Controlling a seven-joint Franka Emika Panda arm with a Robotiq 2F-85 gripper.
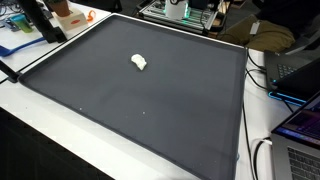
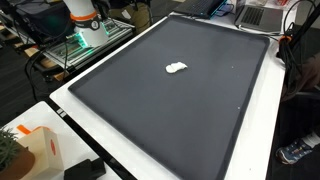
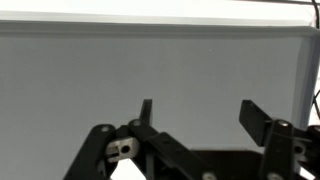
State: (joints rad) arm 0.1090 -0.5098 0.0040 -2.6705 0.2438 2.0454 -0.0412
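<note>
White lump [image 2: 176, 68] on dark mat [image 2: 150, 115], long axis nearly level, fingers [image 3: 252, 116] apart.

On mat [image 1: 150, 120], lump [image 1: 139, 62], alone, somewhat toward the far edge in both exterior views. Behind the mat's far corner in an exterior view, robot base [image 2: 85, 20]. By the far left corner, box [image 2: 40, 150]. Beside the mat's right edge, perhaps a laptop [image 1: 300, 150].

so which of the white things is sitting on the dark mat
The small white lump near the mat's middle. The white-and-orange column stands off the mat, past its edge.
</note>
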